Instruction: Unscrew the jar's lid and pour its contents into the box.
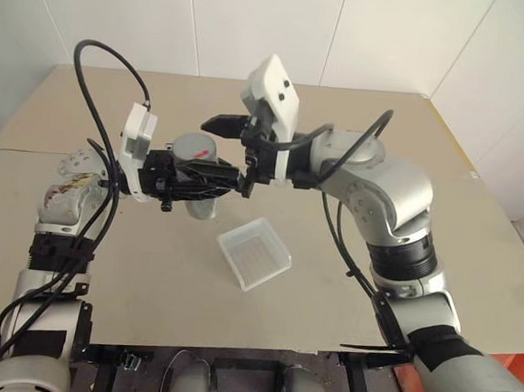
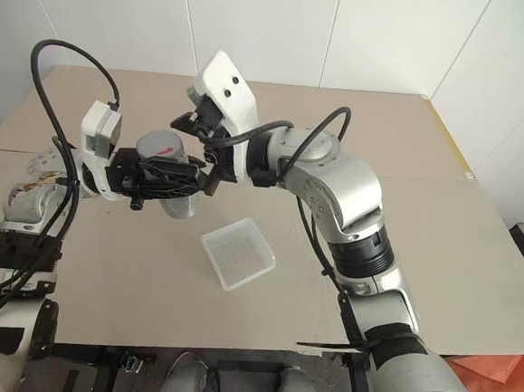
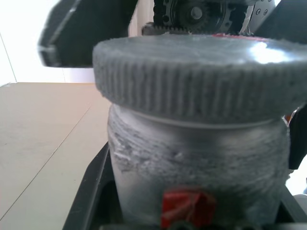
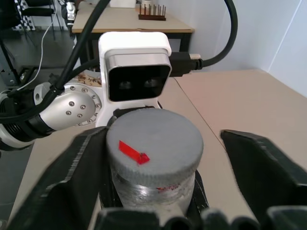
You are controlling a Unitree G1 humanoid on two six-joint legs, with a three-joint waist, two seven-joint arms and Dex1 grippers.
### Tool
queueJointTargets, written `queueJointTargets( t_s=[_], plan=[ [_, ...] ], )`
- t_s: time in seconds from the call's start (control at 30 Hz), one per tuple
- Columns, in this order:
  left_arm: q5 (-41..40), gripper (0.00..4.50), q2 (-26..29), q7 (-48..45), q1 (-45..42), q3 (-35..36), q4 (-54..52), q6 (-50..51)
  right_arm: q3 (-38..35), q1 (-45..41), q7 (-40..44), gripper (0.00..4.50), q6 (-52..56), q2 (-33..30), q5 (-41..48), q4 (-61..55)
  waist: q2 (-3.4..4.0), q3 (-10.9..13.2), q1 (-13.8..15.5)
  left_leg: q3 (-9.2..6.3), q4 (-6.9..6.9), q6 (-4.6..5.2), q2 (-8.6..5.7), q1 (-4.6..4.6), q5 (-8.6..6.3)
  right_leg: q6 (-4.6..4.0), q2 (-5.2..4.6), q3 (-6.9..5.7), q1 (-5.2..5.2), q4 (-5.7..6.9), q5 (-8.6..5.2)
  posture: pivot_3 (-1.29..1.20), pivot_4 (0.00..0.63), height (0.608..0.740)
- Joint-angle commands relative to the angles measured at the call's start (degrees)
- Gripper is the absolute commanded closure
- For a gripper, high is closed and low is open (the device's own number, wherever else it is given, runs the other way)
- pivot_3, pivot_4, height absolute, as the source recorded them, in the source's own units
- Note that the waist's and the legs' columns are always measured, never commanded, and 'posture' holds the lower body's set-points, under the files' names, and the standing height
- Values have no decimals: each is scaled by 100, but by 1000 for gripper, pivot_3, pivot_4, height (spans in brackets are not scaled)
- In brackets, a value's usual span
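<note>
The left gripper [image 1: 211, 176], left of the frame's centre in the head views, is clamped tight around the body of the jar [image 1: 198, 202], holding it upright above the tan tabletop [image 1: 475, 258]; the pale grey ribbed lid [image 1: 194, 145] sits on top, with a small red mark on it in the right wrist view. The right gripper [image 1: 232, 150] reaches in from the right at lid height, its two black fingers [image 4: 72, 167] straddling the lid; in the right wrist view one finger lies close against the lid's ribbed edge while the other stands off with a clear gap, so the jaws look partly closed, though whether either pad truly presses the lid is hard to tell. The jar's contents cannot be made out through its frosted wall. The box [image 1: 255, 254] rests on the table just below and right of the jar in the frame, tilted diamond-wise, with bare tabletop all round it and the near table edge well below. The table's far edge meets the white wall [image 1: 257, 23] at the top of the frame, and its right edge runs diagonally at far right. Black cables [image 1: 109, 66] loop above the left wrist and over the right forearm [image 1: 372, 182], close to the jar.
</note>
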Motion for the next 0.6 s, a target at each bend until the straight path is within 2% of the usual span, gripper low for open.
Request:
queueJointTargets(
  t_s=[0.03, 0.07, 0.23, 0.37, 0.5, 0.6],
  plan=[
    [-55, 2545, 72, -16, -49, 88, -168, -59, -185, -170, 76, 1608, 37, 58, 160, -86, 0, 0, 0, 0, 0, 0, 0, 0, 0, 0, 0, 0, 0, 0, 0, 0, 150, 740],
    [-53, 2545, 71, -13, -43, 85, -175, -60, -218, -174, 102, 1740, 67, 62, 206, -89, 0, 0, 0, 0, 0, 0, 0, 0, 0, 0, 0, 0, 0, 0, 0, 0, 150, 740],
    [-25, 2545, 74, -21, -43, 66, -170, -84, -498, -287, -12, 1739, 256, 168, 407, 38, 0, 0, 1, 0, 0, 0, 0, 0, 0, 0, 0, 0, 0, 0, 0, 0, 150, 740],
    [20, 2545, 77, -30, -20, 47, -128, -118, -1301, -617, -458, 1739, 546, 386, 852, 461, 0, 0, 1, 0, 0, 0, 0, 0, 0, 0, 0, 0, 0, 1, 0, 0, 150, 740],
    [17, 2545, 107, 58, 76, 122, -175, -124, -1323, -301, -765, 1739, 13, -173, 168, 510, 0, 0, 28, -2, 0, 1, 0, 0, -1, 0, -4, -8, 8, -4, 0, 0, 150, 740],
    [-7, 2545, 156, 175, 174, 226, -265, -131, -1099, 480, -891, 1739, -321, -819, -462, 362, -1, -1, 37, -1, 0, 5, -4, 0, -3, 1, -6, -6, 9, -7, 0, 0, 150, 740]
  ],
)
